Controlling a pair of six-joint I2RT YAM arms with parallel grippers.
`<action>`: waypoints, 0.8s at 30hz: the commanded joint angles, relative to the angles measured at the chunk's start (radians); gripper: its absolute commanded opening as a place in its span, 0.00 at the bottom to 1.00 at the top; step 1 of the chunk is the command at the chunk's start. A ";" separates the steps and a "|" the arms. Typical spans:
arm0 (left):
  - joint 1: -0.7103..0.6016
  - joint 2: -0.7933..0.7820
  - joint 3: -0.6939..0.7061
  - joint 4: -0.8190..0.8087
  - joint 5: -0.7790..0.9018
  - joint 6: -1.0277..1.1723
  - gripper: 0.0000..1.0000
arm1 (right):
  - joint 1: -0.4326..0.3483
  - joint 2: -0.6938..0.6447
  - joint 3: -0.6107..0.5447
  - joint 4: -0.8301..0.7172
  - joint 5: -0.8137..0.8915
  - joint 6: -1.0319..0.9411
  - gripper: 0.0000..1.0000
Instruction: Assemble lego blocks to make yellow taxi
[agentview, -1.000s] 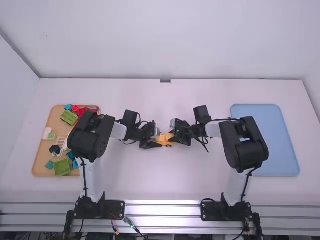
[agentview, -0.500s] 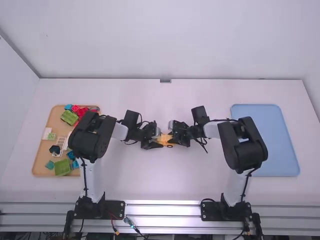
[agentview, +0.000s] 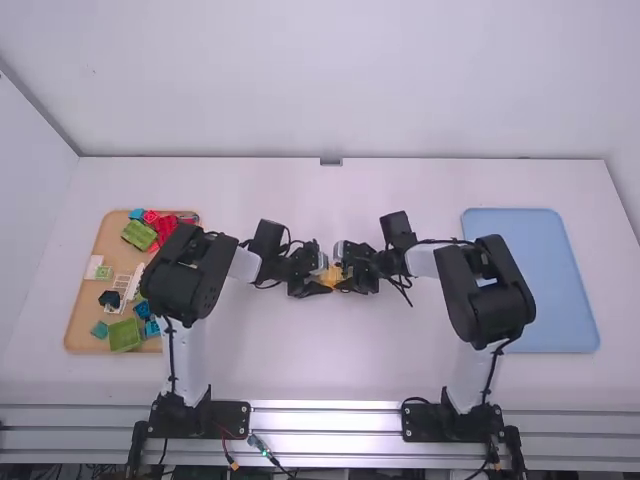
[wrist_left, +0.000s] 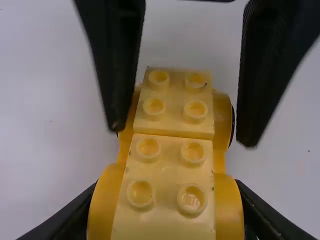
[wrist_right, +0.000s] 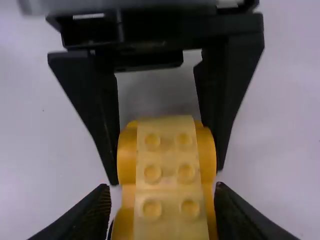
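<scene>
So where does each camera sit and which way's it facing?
High: fixed above and behind the left arm and right arm, facing forward and down at the table.
Left wrist: on that arm, facing the yellow blocks; left hand at bottom edge, right hand beyond.
Right wrist: same on its arm; right hand at bottom edge, left beyond.
Wrist views share the blocks.
</scene>
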 joint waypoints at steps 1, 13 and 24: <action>-0.011 0.021 -0.009 -0.019 -0.031 -0.035 0.32 | -0.010 0.002 -0.007 0.018 -0.029 0.004 0.58; -0.013 0.021 -0.010 -0.035 -0.055 -0.036 0.31 | -0.108 -0.064 0.045 -0.084 -0.272 -0.106 0.20; -0.019 0.021 -0.009 -0.026 -0.093 -0.062 0.32 | -0.058 -0.008 0.043 -0.113 -0.107 -0.051 0.00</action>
